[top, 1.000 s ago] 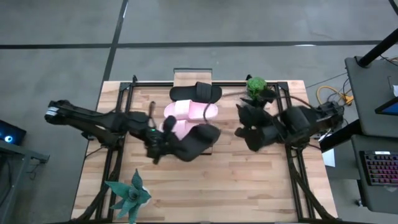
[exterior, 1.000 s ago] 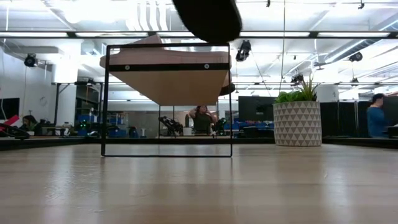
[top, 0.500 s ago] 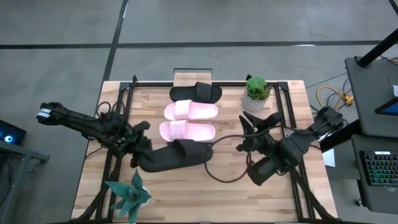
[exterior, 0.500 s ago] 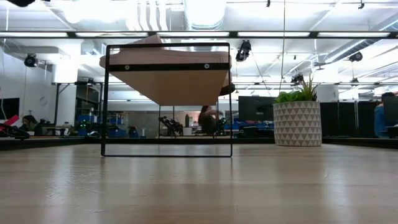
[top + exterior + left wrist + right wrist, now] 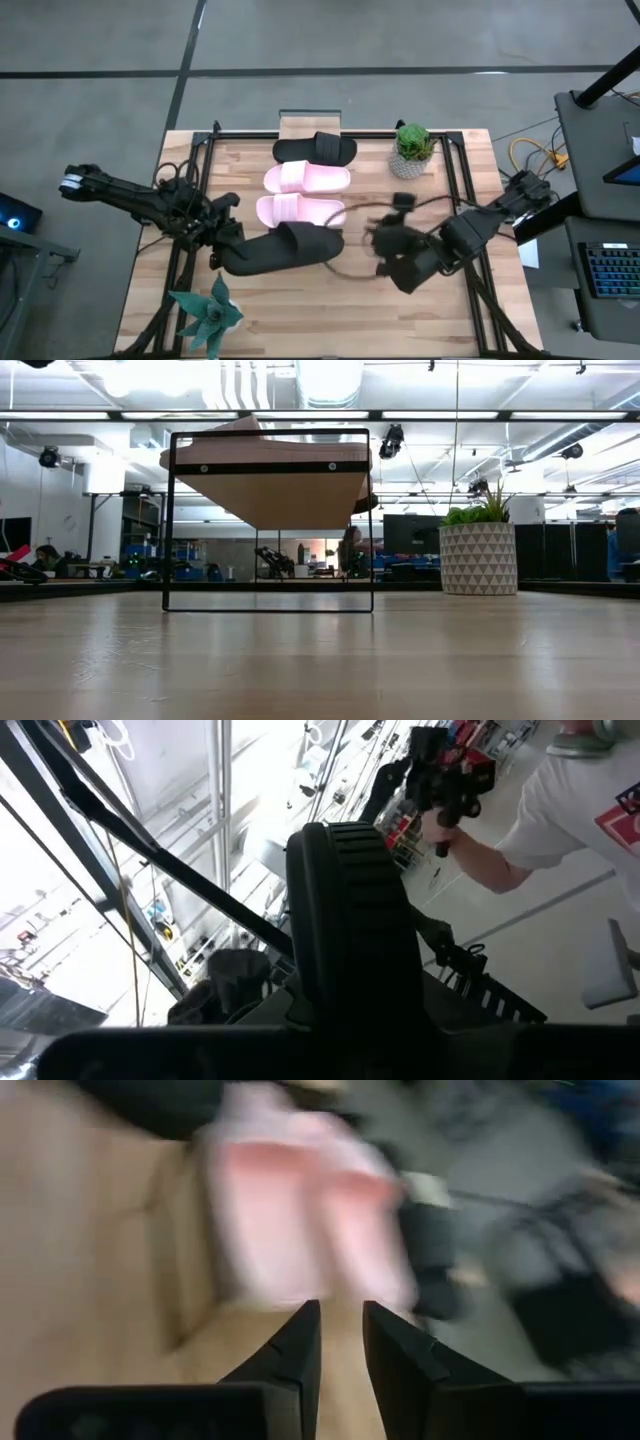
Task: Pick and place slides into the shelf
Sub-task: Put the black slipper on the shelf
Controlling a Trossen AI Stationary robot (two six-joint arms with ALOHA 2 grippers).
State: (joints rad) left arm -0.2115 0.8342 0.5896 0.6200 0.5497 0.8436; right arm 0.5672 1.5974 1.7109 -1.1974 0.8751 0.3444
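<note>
The shelf (image 5: 310, 122) stands at the table's far middle; it also shows in the low view (image 5: 265, 485). One black slide (image 5: 315, 150) and two pink slides (image 5: 305, 177) (image 5: 300, 211) lie across its top. My left gripper (image 5: 228, 252) is shut on the other black slide (image 5: 290, 250), held in the air just near of the shelf; the left wrist view shows this slide (image 5: 350, 920) against the room. My right gripper (image 5: 385, 252) is right of that slide, its fingers (image 5: 300, 1345) a narrow gap apart and empty, facing the pink slides (image 5: 300, 1210). My left gripper holds the black slide by its left end (image 5: 240, 260), coming level from the table's left and along the slide. The slide reaches out past the fingers toward the right, clear of the table. The gripper's own body hides the place of contact (image 5: 340, 1005).
A potted plant (image 5: 412, 145) stands right of the shelf, also in the low view (image 5: 478, 550). A green spiky plant (image 5: 205, 312) is at the near left. Black frame rails (image 5: 185, 215) run along both sides of the table. A person (image 5: 560, 810) stands in the room beyond.
My left gripper has carried the black slide from over the shelf's near end toward the table's left and near edge, then held still. My right arm has swung from beside the potted plant toward the near edge and then left toward the table's middle.
</note>
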